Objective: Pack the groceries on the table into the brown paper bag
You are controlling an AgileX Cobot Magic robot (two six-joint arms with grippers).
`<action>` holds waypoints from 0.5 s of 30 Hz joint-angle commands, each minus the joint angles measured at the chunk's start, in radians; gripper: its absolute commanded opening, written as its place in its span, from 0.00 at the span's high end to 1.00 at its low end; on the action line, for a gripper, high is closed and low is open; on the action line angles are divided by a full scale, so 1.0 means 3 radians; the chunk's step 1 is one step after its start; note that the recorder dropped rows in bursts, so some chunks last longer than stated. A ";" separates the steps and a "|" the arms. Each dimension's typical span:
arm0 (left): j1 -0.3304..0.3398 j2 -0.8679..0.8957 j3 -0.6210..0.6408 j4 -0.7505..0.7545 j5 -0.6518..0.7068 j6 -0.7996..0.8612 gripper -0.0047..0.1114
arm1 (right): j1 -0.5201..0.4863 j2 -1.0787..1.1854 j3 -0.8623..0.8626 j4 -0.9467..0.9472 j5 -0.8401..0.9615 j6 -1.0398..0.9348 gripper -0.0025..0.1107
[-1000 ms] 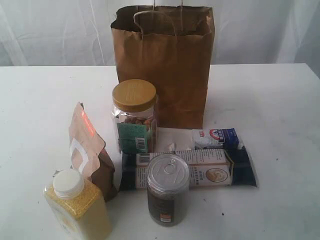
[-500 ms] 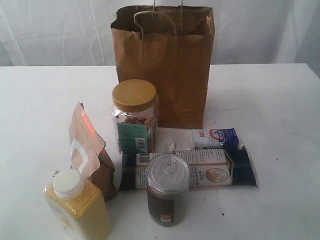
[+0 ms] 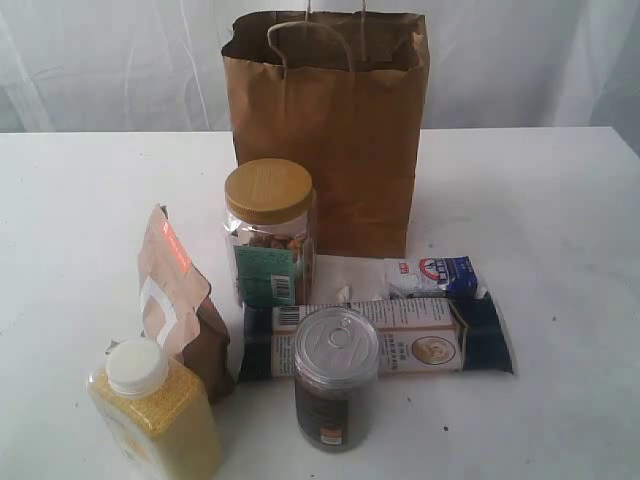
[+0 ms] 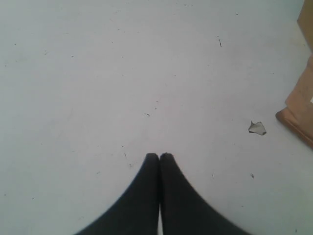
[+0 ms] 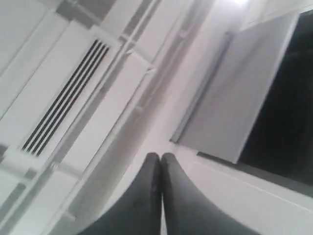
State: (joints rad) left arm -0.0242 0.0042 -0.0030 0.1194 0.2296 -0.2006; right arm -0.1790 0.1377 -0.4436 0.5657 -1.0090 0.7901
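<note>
The brown paper bag (image 3: 330,130) stands upright and open at the back of the table (image 3: 80,220). In front of it are the groceries: a clear jar (image 3: 268,235) with a mustard lid, a brown pouch (image 3: 180,300), a yellow-grain bottle (image 3: 155,410), a silver-lidded can (image 3: 335,380), a long dark-blue-and-white packet (image 3: 400,338) lying flat, and a small blue-white packet (image 3: 432,275). Neither gripper appears in the exterior view. My left gripper (image 4: 159,155) is shut and empty over bare tabletop. My right gripper (image 5: 160,155) is shut and empty, with only wall and ceiling behind it.
A white slip of paper (image 3: 345,278) lies between the jar and the small packet. In the left wrist view a small white crumb (image 4: 257,128) lies on the table near a brown paper corner (image 4: 299,117); I cannot tell which brown thing it belongs to.
</note>
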 commanded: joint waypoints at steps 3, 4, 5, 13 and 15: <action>-0.0002 -0.0014 0.0010 -0.0021 -0.0014 -0.0012 0.96 | 0.0013 0.0956 -0.1260 -0.2271 0.1076 -0.1873 0.98; -0.0002 -0.0014 0.0010 -0.0021 -0.0014 -0.0012 0.96 | 0.0013 0.1144 -0.1421 -0.2750 0.1491 -0.2023 0.98; -0.0002 -0.0014 0.0010 -0.0021 -0.0014 -0.0012 0.96 | 0.0013 0.1339 -0.1546 -0.3217 0.1910 -0.2017 0.98; -0.0002 -0.0014 0.0010 -0.0021 -0.0014 -0.0012 0.96 | 0.0013 0.2830 -0.1649 -0.3853 0.5020 -0.1949 0.98; -0.0002 -0.0014 0.0010 -0.0021 -0.0014 -0.0012 0.96 | 0.0013 0.3209 -0.1649 -0.3759 0.5550 -0.1949 0.98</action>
State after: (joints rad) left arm -0.0242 0.0042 -0.0030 0.1194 0.2296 -0.2006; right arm -0.1790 0.9793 -0.9450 -0.5758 0.4022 0.2161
